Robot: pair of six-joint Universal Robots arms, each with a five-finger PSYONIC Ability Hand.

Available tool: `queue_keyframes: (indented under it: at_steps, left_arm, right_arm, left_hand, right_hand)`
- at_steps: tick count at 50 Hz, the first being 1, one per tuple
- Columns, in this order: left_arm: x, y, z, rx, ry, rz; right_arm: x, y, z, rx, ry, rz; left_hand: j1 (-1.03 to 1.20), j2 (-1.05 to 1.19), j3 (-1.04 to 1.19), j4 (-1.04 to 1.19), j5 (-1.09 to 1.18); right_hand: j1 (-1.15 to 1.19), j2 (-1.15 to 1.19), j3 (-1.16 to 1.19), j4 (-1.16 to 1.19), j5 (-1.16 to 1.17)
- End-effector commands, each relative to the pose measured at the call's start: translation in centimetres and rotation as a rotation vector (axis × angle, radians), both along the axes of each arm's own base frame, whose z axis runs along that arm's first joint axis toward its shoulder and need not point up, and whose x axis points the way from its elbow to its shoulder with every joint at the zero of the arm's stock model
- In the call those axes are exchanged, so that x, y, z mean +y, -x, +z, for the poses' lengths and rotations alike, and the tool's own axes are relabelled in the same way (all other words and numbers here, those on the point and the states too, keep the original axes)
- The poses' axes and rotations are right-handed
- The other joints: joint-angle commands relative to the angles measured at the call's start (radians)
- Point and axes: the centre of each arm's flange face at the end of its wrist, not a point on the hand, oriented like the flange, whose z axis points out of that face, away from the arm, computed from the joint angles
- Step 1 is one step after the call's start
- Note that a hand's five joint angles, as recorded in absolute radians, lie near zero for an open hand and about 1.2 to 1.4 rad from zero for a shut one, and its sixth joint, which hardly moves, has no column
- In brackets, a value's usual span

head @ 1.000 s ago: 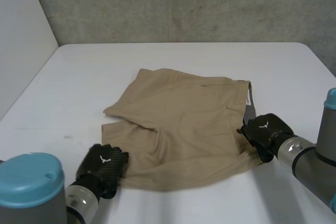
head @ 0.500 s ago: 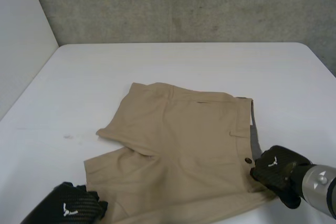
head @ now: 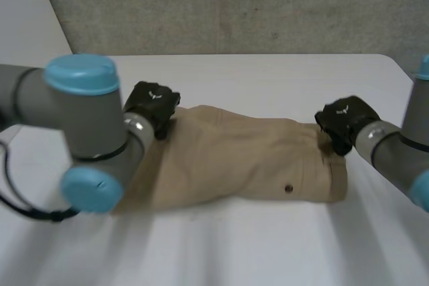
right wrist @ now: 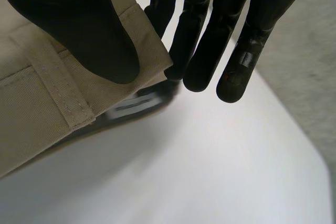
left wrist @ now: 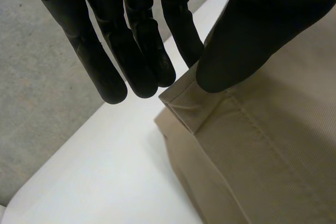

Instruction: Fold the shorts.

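Left robot hand [head: 153, 102]: thumb and fingers pinching far-left corner of shorts [head: 234, 162] | right robot hand [head: 343, 120]: pinching waistband corner, far right | shorts: doubled over on counter [head: 268, 246]; half a second ago spread flat, both hands at near edge.

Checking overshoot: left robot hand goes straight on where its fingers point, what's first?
Probably the bare white table just beyond the shorts corner that the left robot hand pinches; depth is unclear.

A white table [head: 268, 246] meets a rough grey wall [head: 268, 5]; beside it, perhaps a paler wall [head: 23, 18].
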Motion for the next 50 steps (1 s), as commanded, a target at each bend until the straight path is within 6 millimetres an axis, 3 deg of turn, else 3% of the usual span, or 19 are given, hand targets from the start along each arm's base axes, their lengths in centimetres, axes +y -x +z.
queue_keyframes:
  at_steps: [1, 6, 10, 16, 20, 21, 22, 24, 25, 28, 29, 30, 34, 37, 41, 45, 50]
  left_arm:
    - [-5.8, 2.7, -2.9, 0.001, 0.076, 0.041]
    - [-10.0, 3.0, -4.5, -0.061, 0.210, 0.059]
    - [-11.8, 3.6, -6.1, -0.110, 0.325, 0.062]
    - [-12.9, 4.1, -7.8, -0.132, 0.421, 0.072]
    - [-12.9, 4.2, -8.3, -0.123, 0.430, 0.071]
    - [-12.5, 4.3, -8.8, -0.126, 0.413, 0.061]
    - [-12.2, 4.4, -9.1, -0.128, 0.403, 0.052]
    - [-11.6, 4.6, -9.3, -0.131, 0.386, 0.039]
    - [-10.8, 5.1, -8.8, -0.129, 0.386, 0.024]
    - [-9.7, 5.9, -5.8, -0.095, 0.423, 0.007]
    - [-9.2, 5.9, -3.8, -0.075, 0.444, 0.010]
    - [-9.1, 5.8, -3.2, -0.067, 0.448, 0.013]
    - [-7.9, 5.0, 0.0, -0.003, 0.442, 0.023]
    - [-6.4, 3.7, 2.3, 0.078, 0.401, 0.032]
    - [-4.3, 0.9, 2.6, 0.167, 0.273, 0.060]
    - [-1.8, -1.5, 2.1, 0.250, 0.150, 0.088]
    - [1.4, -3.1, 0.4, 0.297, 0.025, 0.088]
  right_arm:
    - [-4.2, -1.7, -1.2, -0.030, 0.146, -0.044]
    - [-6.1, -3.0, -2.6, -0.056, 0.222, -0.030]
    - [-7.6, -4.1, -3.8, -0.066, 0.285, -0.014]
    - [-9.5, -4.8, -7.0, -0.050, 0.304, -0.011]
    - [-10.1, -4.9, -7.3, -0.016, 0.328, -0.009]
    - [-10.2, -4.9, -7.1, -0.016, 0.335, -0.009]
    - [-10.2, -5.0, -6.6, -0.020, 0.348, -0.011]
    - [-10.3, -4.9, -5.5, -0.027, 0.369, -0.023]
    - [-10.3, -4.8, -4.8, -0.032, 0.381, -0.032]
    - [-10.0, -4.5, -1.1, -0.078, 0.436, -0.071]
    - [-9.8, -4.4, -0.1, -0.098, 0.450, -0.079]
    - [-9.4, -4.2, 1.8, -0.151, 0.465, -0.089]
    - [-7.4, -3.3, 5.7, -0.292, 0.455, -0.096]
    - [-5.7, -2.9, 6.6, -0.347, 0.404, -0.081]
    - [-2.6, -2.3, 5.4, -0.381, 0.244, -0.045]
    - [-0.4, -0.7, 1.2, -0.369, 0.024, -0.075]
    - [1.4, 0.6, -2.2, -0.352, -0.093, -0.095]
  left_hand:
    - [0.287, 0.198, 0.209, 0.202, 0.241]
    - [0.287, 0.198, 0.209, 0.202, 0.241]
    - [0.287, 0.198, 0.209, 0.202, 0.241]
    - [0.287, 0.198, 0.209, 0.202, 0.241]
    - [0.287, 0.198, 0.209, 0.202, 0.241]
    - [0.067, -0.022, -0.011, -0.018, 0.020]
    - [-0.200, -0.289, -0.278, -0.285, -0.246]
    - [-0.781, -0.870, -0.859, -0.866, -0.827]
    - [-0.934, -1.024, -1.013, -1.020, -0.981]
    - [-0.934, -1.024, -1.013, -1.020, -0.981]
    - [-0.934, -1.024, -1.013, -1.020, -0.981]
    - [-0.934, -1.024, -1.013, -1.020, -0.981]
    - [-0.934, -1.024, -1.013, -1.020, -0.981]
    - [-0.934, -1.024, -1.013, -1.020, -0.981]
    - [-0.934, -1.023, -1.012, -1.019, -0.980]
    - [-0.934, -1.023, -1.012, -1.019, -0.980]
    - [-0.928, -1.017, -1.006, -1.013, -0.974]
  right_hand:
    - [0.409, 0.212, 0.215, 0.203, 0.223]
    - [0.409, 0.212, 0.215, 0.203, 0.223]
    - [0.409, 0.212, 0.215, 0.203, 0.223]
    - [0.409, 0.212, 0.215, 0.203, 0.223]
    - [0.409, 0.212, 0.215, 0.203, 0.223]
    - [0.409, 0.212, 0.215, 0.203, 0.223]
    - [-0.058, -0.255, -0.252, -0.264, -0.244]
    - [-0.594, -0.791, -0.789, -0.801, -0.780]
    - [-0.797, -0.994, -0.992, -1.004, -0.983]
    - [-0.813, -1.010, -1.007, -1.019, -0.999]
    - [-0.813, -1.010, -1.007, -1.019, -0.999]
    - [-0.813, -1.010, -1.007, -1.019, -0.999]
    - [-0.813, -1.010, -1.007, -1.019, -0.999]
    - [-0.813, -1.010, -1.007, -1.019, -0.999]
    - [-0.813, -1.010, -1.007, -1.019, -0.999]
    - [-0.735, -0.932, -0.930, -0.942, -0.921]
    - [-0.632, -0.829, -0.827, -0.839, -0.818]
